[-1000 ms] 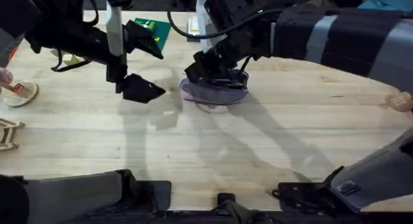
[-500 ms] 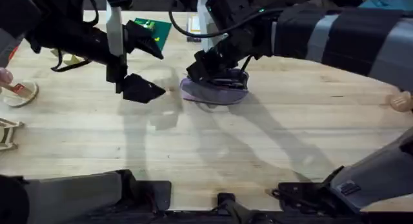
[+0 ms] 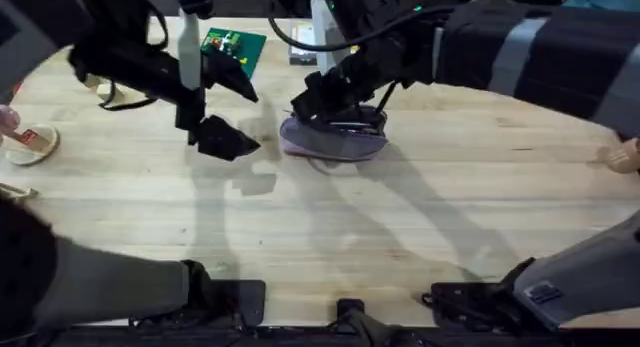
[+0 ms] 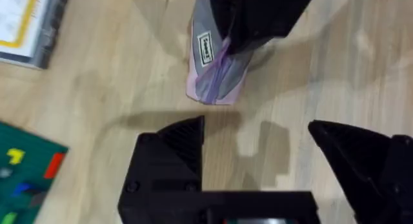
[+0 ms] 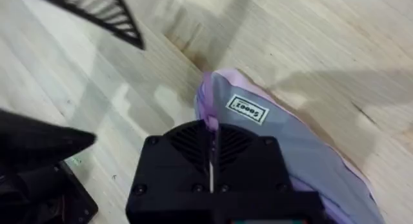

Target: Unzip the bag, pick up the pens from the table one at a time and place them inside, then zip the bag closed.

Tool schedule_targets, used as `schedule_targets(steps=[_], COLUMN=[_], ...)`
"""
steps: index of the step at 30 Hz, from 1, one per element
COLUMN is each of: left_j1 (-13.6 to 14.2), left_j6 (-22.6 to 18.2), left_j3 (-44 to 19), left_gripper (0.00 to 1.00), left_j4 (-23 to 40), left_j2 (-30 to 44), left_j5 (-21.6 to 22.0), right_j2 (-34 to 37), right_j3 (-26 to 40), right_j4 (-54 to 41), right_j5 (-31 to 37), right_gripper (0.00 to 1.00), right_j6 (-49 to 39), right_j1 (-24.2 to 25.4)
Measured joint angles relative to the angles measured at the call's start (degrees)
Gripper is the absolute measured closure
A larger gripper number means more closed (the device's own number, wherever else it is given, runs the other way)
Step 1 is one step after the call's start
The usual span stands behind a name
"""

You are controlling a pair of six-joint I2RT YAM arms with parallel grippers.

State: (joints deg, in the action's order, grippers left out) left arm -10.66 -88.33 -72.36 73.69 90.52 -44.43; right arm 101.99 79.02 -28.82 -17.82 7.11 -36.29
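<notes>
Right gripper is pressed together at the zipper end of the soft lilac fabric pouch, mid-table; left gripper, spread and empty at its 9 o'clock, should brace it while the zip pull runs straight.

Worktop: pale light-wood planks, grain visible, broad bare stretch across the near half.
Pouch: lilac with a greyer band, lying flat at mid-worktop.
Green card: flat near the far edge, left of the pouch.
Round disc: at the left edge, a red-and-white label on top.
</notes>
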Motion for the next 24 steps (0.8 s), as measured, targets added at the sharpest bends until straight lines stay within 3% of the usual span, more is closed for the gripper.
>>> schedule_targets(steps=[9,17,24], left_j1=[0.0,0.0,0.0], left_j6=[0.0,0.0,0.0], left_j3=[0.0,0.0,0.0], left_gripper=[0.008,0.007,0.007], left_j4=[-0.87,-1.51,-1.53], left_j2=[7.9,11.43,14.57], left_j5=[-3.64,-9.79,-11.48], right_j2=[-1.11,-1.12,-1.11], right_j3=[0.0,0.0,0.0], right_j4=[0.16,1.14,1.46], right_j5=[0.21,0.23,0.21], right_gripper=[0.969,0.969,0.969], right_j6=[0.0,0.17,0.17], right_j1=[0.11,0.15,0.22])
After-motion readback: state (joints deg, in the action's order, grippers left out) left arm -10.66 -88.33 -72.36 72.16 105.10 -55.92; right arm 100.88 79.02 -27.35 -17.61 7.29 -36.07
